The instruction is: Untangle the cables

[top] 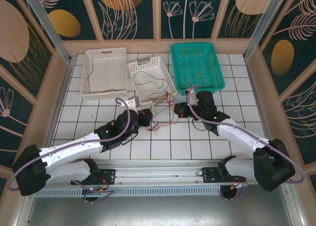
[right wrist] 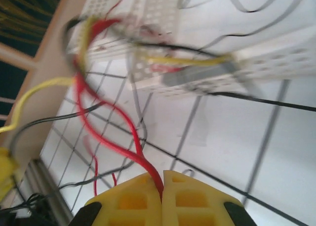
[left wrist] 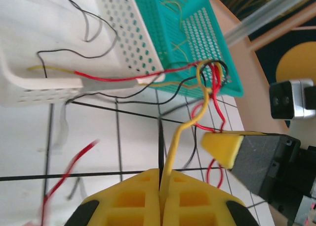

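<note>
Both of your arms reach toward the middle of the white tiled table (top: 168,147). There the thin red, black and yellow cables (top: 160,116) lie in a loose knot between the two grippers.

Your left gripper (left wrist: 160,180) has its yellow fingers pressed together on a yellow wire (left wrist: 180,132) and a black wire together. From the grip, the wires rise and curve toward the knot.

Your right gripper (right wrist: 162,184) is likewise clamped tight, on a red wire (right wrist: 106,122). This wire climbs in a bend to the same cluster. The right wrist view is blurred, so the finer crossings there cannot be told.

The grippers hold different colours on opposite sides of the knot. That looks meant to let the strands be drawn away from each other.

Just behind the knot sits a small white perforated plastic basket (top: 144,64), tilted, with a black strand lying inside it. Red, yellow and black strands run across its near rim.

A teal plastic mesh basket (top: 217,67) stands to its right, and a larger white perforated basket (top: 88,72) to its left. Each has a thin wire in it.

The knot looks far from undone. Because strands drape over the small basket's rim, a hard pull could drag that basket along.
</note>
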Motion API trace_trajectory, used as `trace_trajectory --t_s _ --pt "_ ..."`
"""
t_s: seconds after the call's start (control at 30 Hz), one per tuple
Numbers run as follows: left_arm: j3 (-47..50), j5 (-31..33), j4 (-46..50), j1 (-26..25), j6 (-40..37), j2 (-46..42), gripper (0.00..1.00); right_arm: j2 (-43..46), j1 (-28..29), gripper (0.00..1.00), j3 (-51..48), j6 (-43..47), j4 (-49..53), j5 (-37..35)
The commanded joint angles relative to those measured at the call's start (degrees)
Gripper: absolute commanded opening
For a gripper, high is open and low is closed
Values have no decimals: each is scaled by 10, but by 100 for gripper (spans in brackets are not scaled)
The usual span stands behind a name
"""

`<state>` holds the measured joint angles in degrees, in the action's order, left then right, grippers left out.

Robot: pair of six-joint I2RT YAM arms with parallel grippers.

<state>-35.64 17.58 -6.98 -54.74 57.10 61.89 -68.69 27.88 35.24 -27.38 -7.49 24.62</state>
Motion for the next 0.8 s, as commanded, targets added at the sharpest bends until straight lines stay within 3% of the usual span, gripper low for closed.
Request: trace_trajectory --t_s 0.0,0.43,0.77 --pt "10 56 78 15 4 -49 0 15 -57 0 -19 -18 51 -55" --pt "-39 134 242 22 -35 -163 0 125 -200 0 -69 -56 122 -111" --pt "-96 190 333 24 -76 -204 0 212 -358 0 -110 -82 147 -67"
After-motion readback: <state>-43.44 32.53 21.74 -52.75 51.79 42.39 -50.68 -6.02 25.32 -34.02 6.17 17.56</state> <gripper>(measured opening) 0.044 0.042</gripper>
